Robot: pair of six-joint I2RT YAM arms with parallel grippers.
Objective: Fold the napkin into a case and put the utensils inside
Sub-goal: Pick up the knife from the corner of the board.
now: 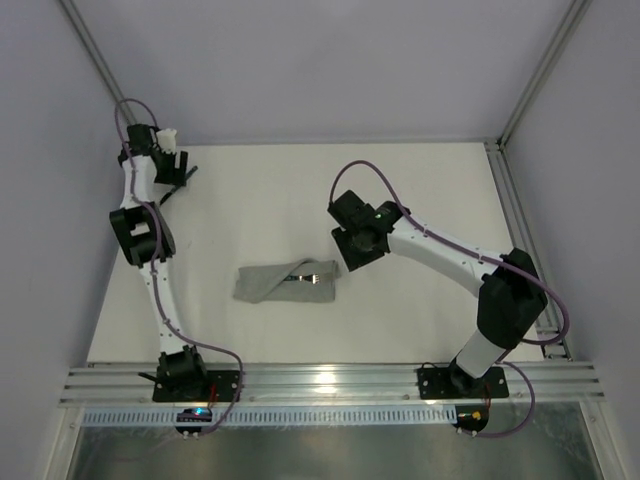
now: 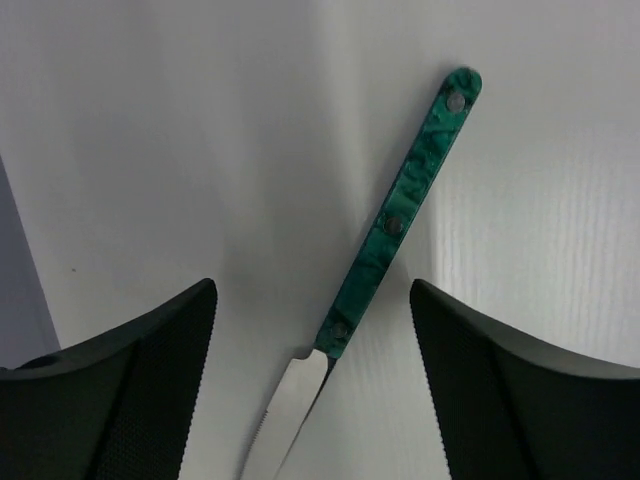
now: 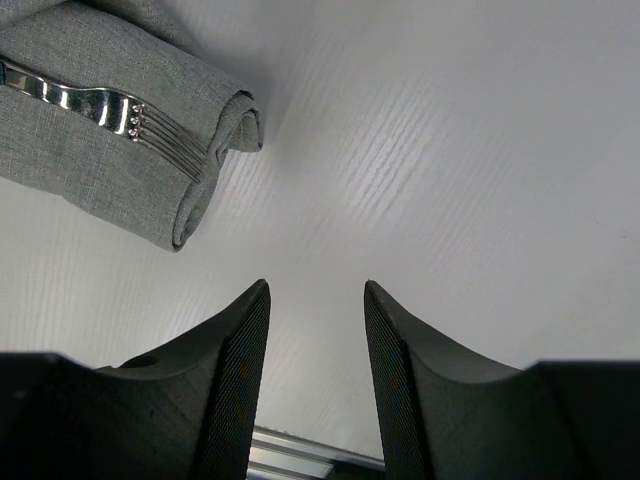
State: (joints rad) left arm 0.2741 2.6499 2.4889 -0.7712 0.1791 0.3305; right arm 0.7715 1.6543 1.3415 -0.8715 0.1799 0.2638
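The grey napkin [image 1: 285,283] lies folded into a narrow flat case at the table's middle. The fork [image 1: 308,277] lies along it, silver tines toward its right end. In the right wrist view the case [image 3: 100,160] and the fork's tines [image 3: 165,140] are at upper left. My right gripper [image 3: 316,290] is open and empty, hovering just right of the case [image 1: 352,248]. The knife [image 2: 400,215], teal handle and silver blade, lies on the table at the far left. My left gripper [image 2: 312,290] is open above it, one finger on each side, not touching [image 1: 178,172].
The white table [image 1: 400,190] has walls at the left, back and right. An aluminium rail [image 1: 330,382] runs along the near edge, and another rail [image 1: 520,230] along the right side. The left gripper is close to the back left corner.
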